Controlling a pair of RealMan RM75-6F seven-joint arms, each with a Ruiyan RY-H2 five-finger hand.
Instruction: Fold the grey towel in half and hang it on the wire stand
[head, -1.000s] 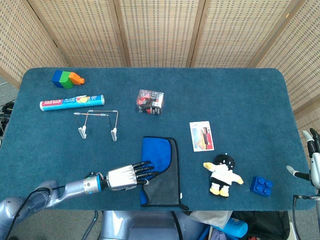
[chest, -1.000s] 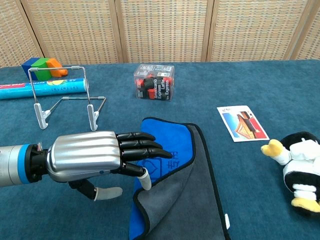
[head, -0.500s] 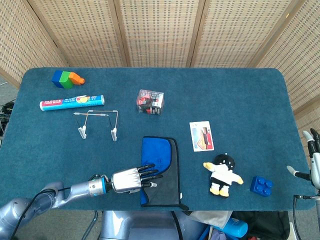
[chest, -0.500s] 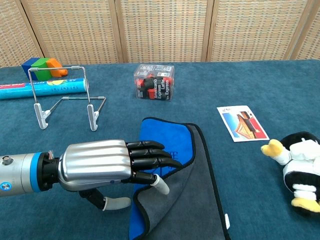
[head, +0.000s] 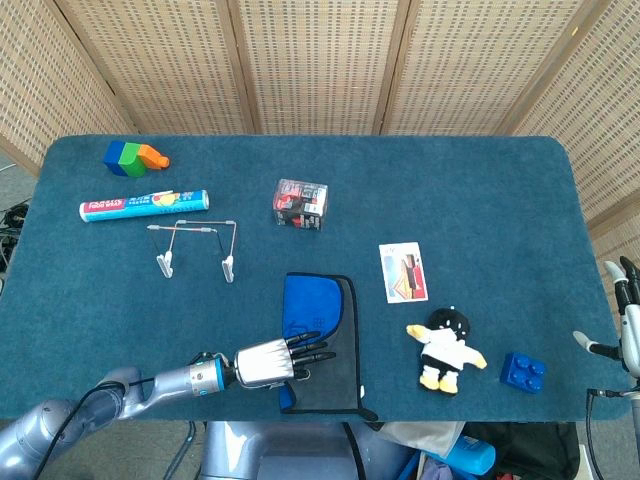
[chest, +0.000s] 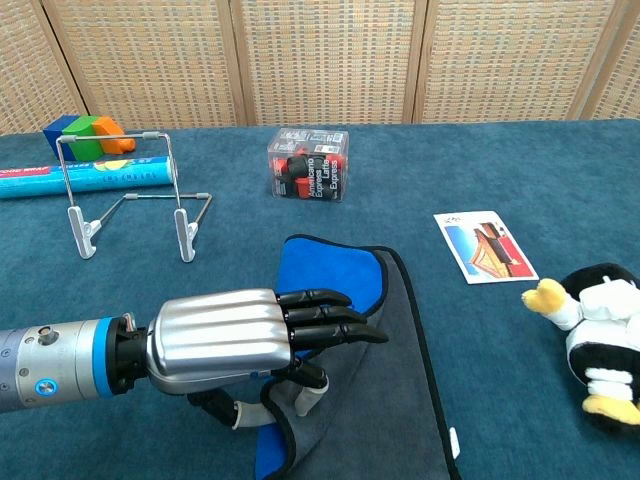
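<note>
Gripping: left hand (chest: 250, 345) sits low centre-left of the chest view over the towel's (chest: 385, 380) near-left edge, fingers stretched flat on top and thumb curled under the raised hem, so it looks pinched but honestly I can't tell if the cloth is truly caught
right hand: (head: 622, 320) parked at the far right edge of the head view, well apart from everything, fingers spread and holding nothing
towel spot: lower centre of the head view, lying partly doubled with the blue side showing on the left and grey on the right
stand spot: stand (head: 195, 247) is left of centre in the head view, well apart from the towel, nothing hung on it
risk 1: a shallow pinch at the hem could slip once the hand lifts, and the fold flops open again
risk 2: dragging instead of lifting would bunch the cloth on that fuzzy table (head: 480, 200) and leave a crooked half
risk 3: the stand looks light, so a sideways swipe with the towel might tip it
count: one towel, one stand, one tube (head: 145, 205), one clear box (head: 301, 203), one card (head: 403, 272), one plush (head: 446, 348), one blue brick (head: 523, 372), one block cluster (head: 134, 157) upper left
</note>
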